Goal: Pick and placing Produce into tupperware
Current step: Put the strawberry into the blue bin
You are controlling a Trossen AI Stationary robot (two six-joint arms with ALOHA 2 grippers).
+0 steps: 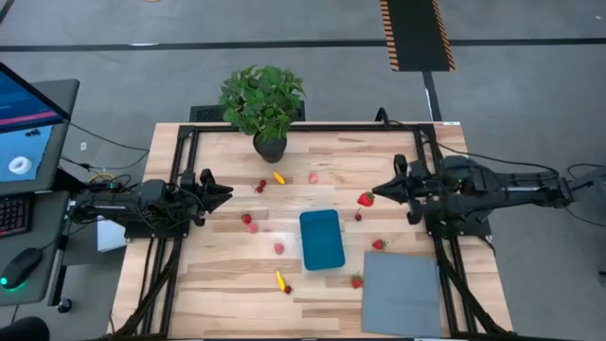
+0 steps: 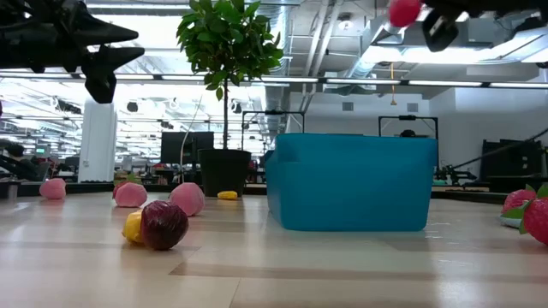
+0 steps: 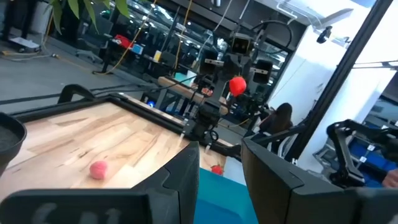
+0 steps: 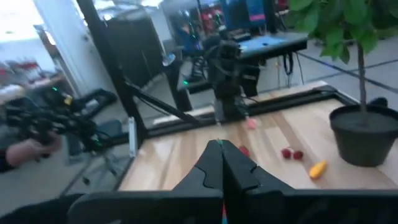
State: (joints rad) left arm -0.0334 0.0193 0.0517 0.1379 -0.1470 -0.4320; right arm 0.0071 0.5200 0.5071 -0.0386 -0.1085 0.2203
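Observation:
The produce is many small red, pink and yellow pieces scattered on the wooden table, such as a yellow one (image 1: 278, 176), a pink one (image 1: 313, 177) and a strawberry (image 1: 379, 244). The teal tupperware (image 1: 322, 239) stands open near the middle of the table (image 2: 351, 181). My right gripper (image 1: 373, 196) hovers to the right of and beyond the tub, shut on a red strawberry (image 1: 365, 199). My left gripper (image 1: 225, 194) waits open over the left side of the table, its fingers apart in its wrist view (image 3: 221, 162). My right gripper pinches the red strawberry (image 2: 402, 10) between its two fingertips. The fingers lie about level and come from the table's right side. The strawberry is lifted clear, well above the table and higher than the tub's rim, as the left wrist view also shows (image 3: 237, 85).
A potted green plant (image 1: 265, 104) stands at the far edge. A flat grey mat (image 1: 402, 294) lies at the near right corner. Loose pieces lie around the tub on all sides, among them a dark red one with a yellow one (image 2: 158, 225). A monitor (image 1: 24, 123) stands off the table's left.

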